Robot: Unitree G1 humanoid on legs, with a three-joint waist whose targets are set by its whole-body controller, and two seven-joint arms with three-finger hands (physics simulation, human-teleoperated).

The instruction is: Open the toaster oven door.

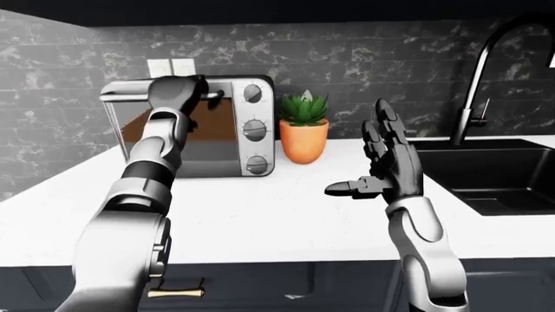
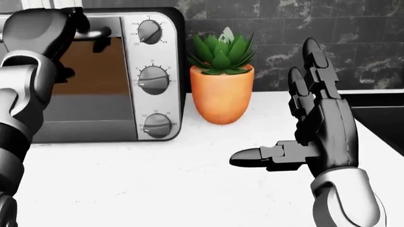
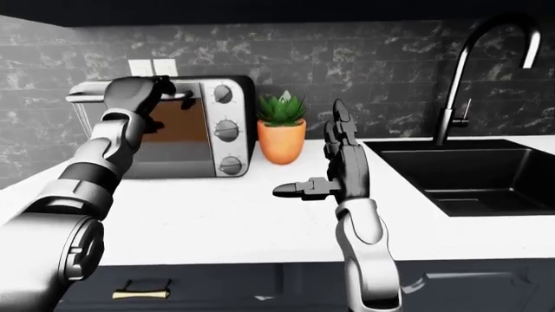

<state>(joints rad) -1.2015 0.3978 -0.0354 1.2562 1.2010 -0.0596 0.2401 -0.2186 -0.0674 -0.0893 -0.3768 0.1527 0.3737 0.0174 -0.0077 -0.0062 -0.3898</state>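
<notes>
The silver toaster oven with the brown glass door [image 1: 203, 127] sits on the white counter [image 1: 286, 208]. My left hand [image 1: 177, 94] has fingers curled around the top handle, so pull down smoothly. Right hand [image 2: 316, 142] fingers spread, idle.

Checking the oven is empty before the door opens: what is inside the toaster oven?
Through the toaster oven door glass only a plain brown interior shows, no item visible. The left hand at the handle covers the glass's upper left part.

Head view close on toaster oven [image 2: 101, 75], eye views wider, sharing counter [image 1: 260, 214]
</notes>
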